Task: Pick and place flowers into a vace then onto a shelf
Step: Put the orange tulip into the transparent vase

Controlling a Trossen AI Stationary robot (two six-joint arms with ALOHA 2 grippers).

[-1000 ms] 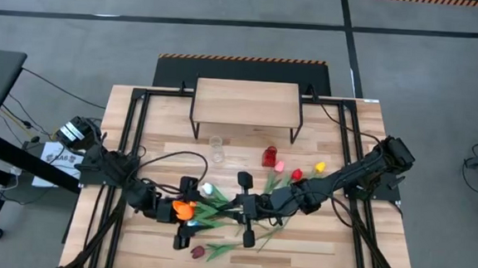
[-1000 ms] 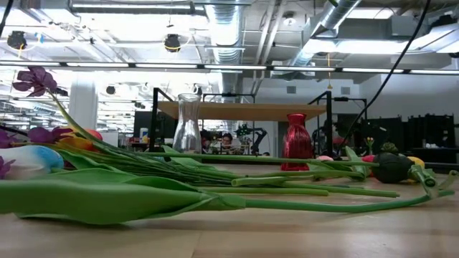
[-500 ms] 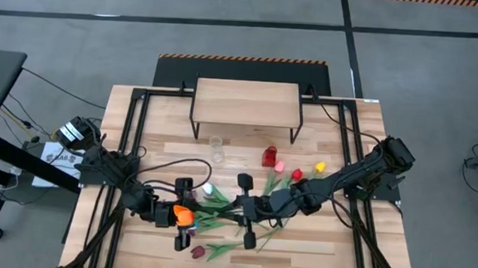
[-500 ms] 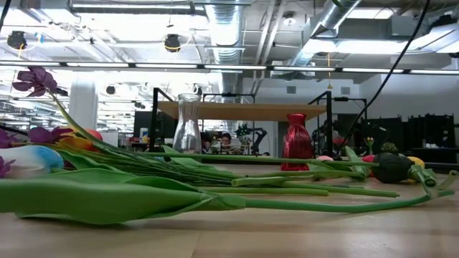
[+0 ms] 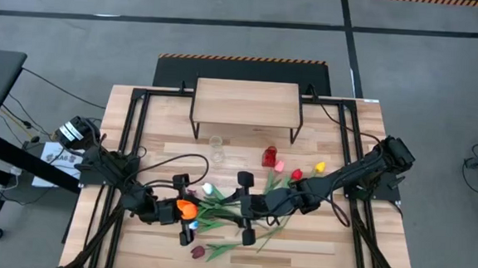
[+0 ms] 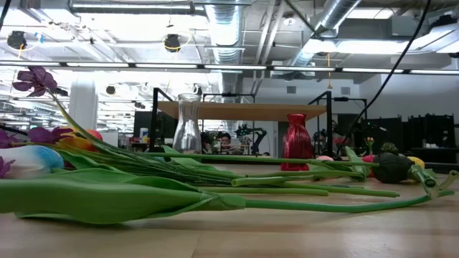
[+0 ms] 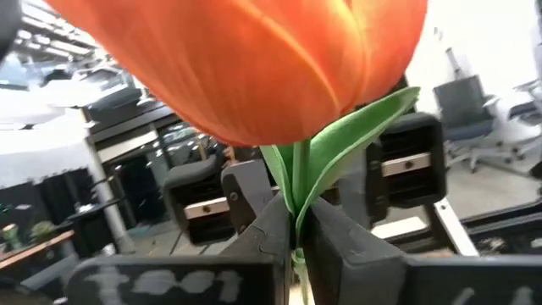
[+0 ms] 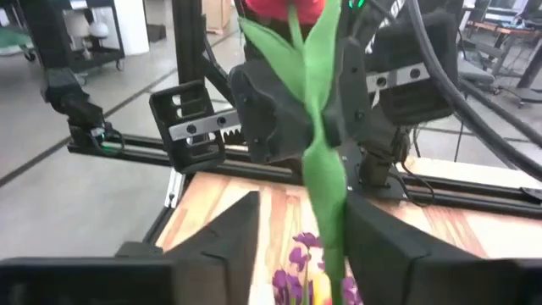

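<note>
My left gripper (image 5: 186,210) is shut on an orange tulip (image 7: 254,59) above the table's near left. Its green stem (image 8: 326,169) runs toward my right gripper (image 5: 247,208). That gripper is open, with one finger on each side of the stem; I cannot tell whether they touch it. More flowers (image 5: 218,212) lie on their sides on the planks, stems across the low view (image 6: 215,193). A clear glass vase (image 5: 216,147) and a red vase (image 5: 269,157) stand in front of the shelf (image 5: 246,101). My left gripper pinches the orange tulip's stem just under the head (image 7: 295,222) between its two fingers. The fingers come about level from the table's left and lie across the stem. The head lies back over the hand, lifted clear of the table.
Pink, red and yellow tulips (image 5: 297,172) lie right of the red vase, and a dark one (image 5: 198,251) lies near the front edge. Black frame rails (image 5: 130,144) run along both table sides. Bare planks show between the vases and the flower pile.
My left gripper has rolled a little about its wrist while staying in place, with the orange head at its fingers. The flowers on the table have not moved.
</note>
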